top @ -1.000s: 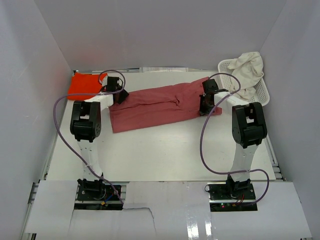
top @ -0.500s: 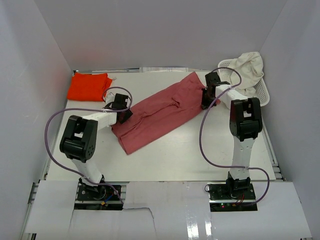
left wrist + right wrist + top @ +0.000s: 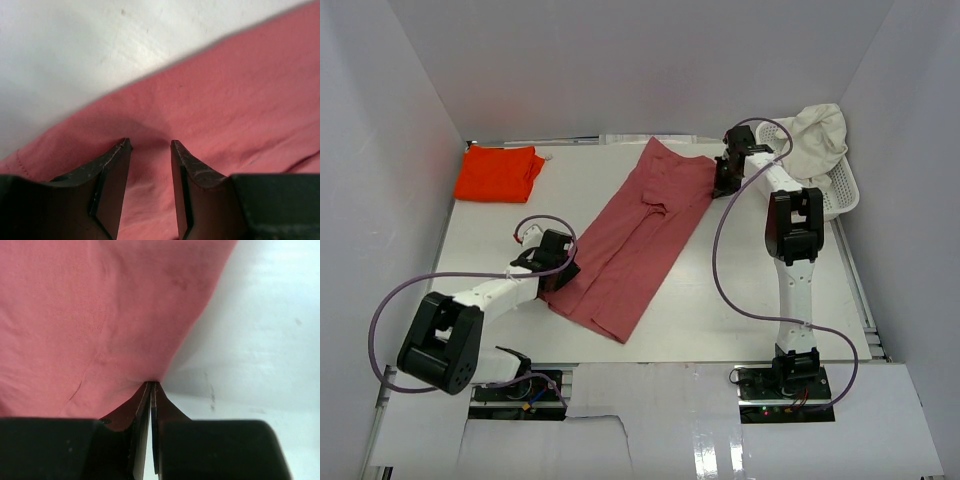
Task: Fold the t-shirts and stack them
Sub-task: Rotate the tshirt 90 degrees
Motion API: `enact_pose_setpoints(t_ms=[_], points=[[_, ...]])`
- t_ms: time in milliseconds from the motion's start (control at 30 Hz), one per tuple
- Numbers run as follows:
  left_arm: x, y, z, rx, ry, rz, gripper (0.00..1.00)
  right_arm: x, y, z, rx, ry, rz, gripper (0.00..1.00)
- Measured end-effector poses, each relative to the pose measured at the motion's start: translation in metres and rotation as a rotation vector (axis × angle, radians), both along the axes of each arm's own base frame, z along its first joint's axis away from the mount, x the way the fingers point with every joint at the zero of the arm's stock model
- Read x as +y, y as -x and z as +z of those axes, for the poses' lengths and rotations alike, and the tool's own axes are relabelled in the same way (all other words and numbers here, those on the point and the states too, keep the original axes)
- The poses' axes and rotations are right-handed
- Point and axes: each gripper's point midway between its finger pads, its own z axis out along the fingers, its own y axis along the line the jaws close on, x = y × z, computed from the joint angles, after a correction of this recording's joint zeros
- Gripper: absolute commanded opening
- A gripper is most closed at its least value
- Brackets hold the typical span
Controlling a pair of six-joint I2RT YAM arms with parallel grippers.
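Note:
The dusty rose-red t-shirt (image 3: 640,235) lies folded in a long strip, slanting from the far middle to the near left of the table. My left gripper (image 3: 563,272) sits at its near left edge; in the left wrist view (image 3: 150,145) the jaws stand apart over the cloth (image 3: 225,100). My right gripper (image 3: 722,183) is at the strip's far right corner, and its jaws (image 3: 151,385) are shut on the edge of the shirt (image 3: 100,305). The orange-red t-shirt (image 3: 498,172) lies folded at the far left. The cream-white t-shirt (image 3: 820,135) hangs out of the basket.
The white lattice basket (image 3: 842,190) stands at the far right, close to my right arm. White walls close in the table on three sides. Purple cables loop from both arms over the table.
The rose shirt has swung from lying across the table to a steep slant. My left gripper moved toward the near edge with its end and its jaws have stayed parted; my right gripper moved farther back.

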Motion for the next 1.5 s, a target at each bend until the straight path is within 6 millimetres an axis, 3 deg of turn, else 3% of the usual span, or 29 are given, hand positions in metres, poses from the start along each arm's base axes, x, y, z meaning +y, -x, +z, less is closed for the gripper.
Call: enact_pose_setpoints(t_ms=[200, 567, 800, 1167, 1300, 1333, 1400, 1500], points=[[-0.021, 0.034, -0.001, -0.031, 0.058, -0.071, 0.5, 0.02, -0.023, 0.0, -0.011, -0.169, 0.031, 0.13], [-0.068, 0.079, -0.003, -0.074, 0.211, -0.178, 0.51, 0.045, -0.051, 0.001, -0.048, -0.453, 0.046, 0.13], [-0.098, 0.093, -0.002, -0.039, 0.223, -0.263, 0.52, 0.056, -0.058, 0.004, -0.058, -0.582, 0.063, 0.11], [-0.153, 0.118, -0.001, 0.016, 0.259, -0.362, 0.57, 0.061, -0.059, 0.007, -0.063, -0.617, 0.067, 0.13], [-0.156, 0.125, 0.002, 0.034, 0.278, -0.365, 0.65, 0.062, -0.058, 0.008, -0.062, -0.622, 0.07, 0.2], [-0.155, 0.128, 0.004, 0.041, 0.282, -0.364, 0.69, 0.061, -0.058, 0.008, -0.062, -0.623, 0.07, 0.27], [-0.15, 0.134, 0.006, 0.058, 0.282, -0.368, 0.82, 0.061, -0.058, 0.009, -0.065, -0.627, 0.074, 0.29], [-0.142, 0.142, 0.01, 0.075, 0.267, -0.378, 0.86, 0.057, -0.056, 0.015, -0.069, -0.632, 0.078, 0.3]])
